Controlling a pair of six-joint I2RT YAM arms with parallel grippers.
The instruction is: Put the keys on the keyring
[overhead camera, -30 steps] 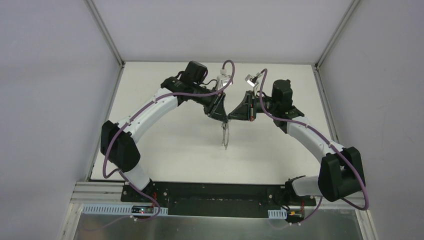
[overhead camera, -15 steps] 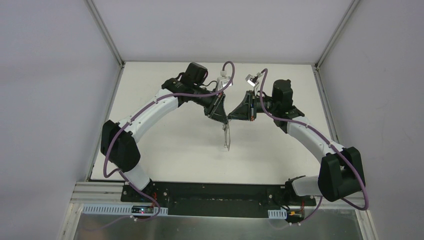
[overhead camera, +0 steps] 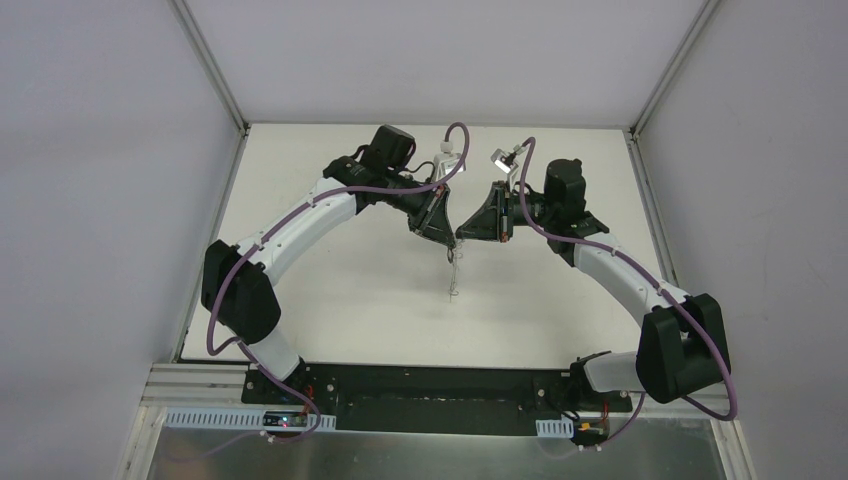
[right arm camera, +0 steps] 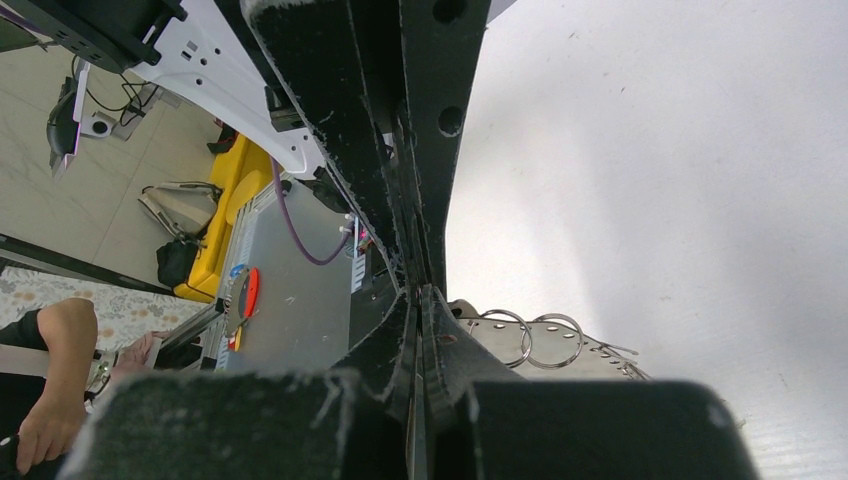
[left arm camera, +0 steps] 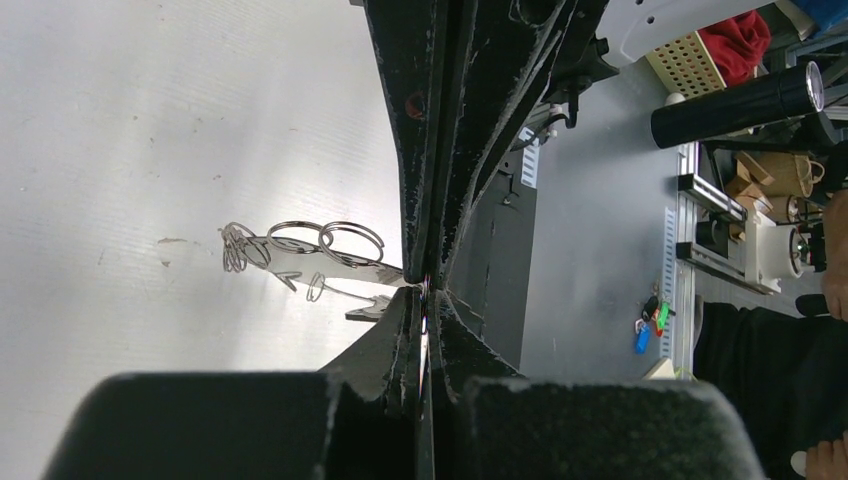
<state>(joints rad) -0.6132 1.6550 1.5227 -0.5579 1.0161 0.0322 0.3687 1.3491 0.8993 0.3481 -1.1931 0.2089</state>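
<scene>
The left gripper [overhead camera: 446,238] and right gripper [overhead camera: 462,236], both clamped shut, pinch the keyring [overhead camera: 454,275] mid-table, dangling it between them, seemingly steadied for threading.

top: overhead, far | wrists: close, facing each other — share keyring [left arm camera: 310,262]

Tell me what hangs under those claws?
The keyring, a flat metal plate with silvery rings along its edges, pinched by the left gripper and right gripper. Its top is hidden between their fingers; no key shows.
</scene>
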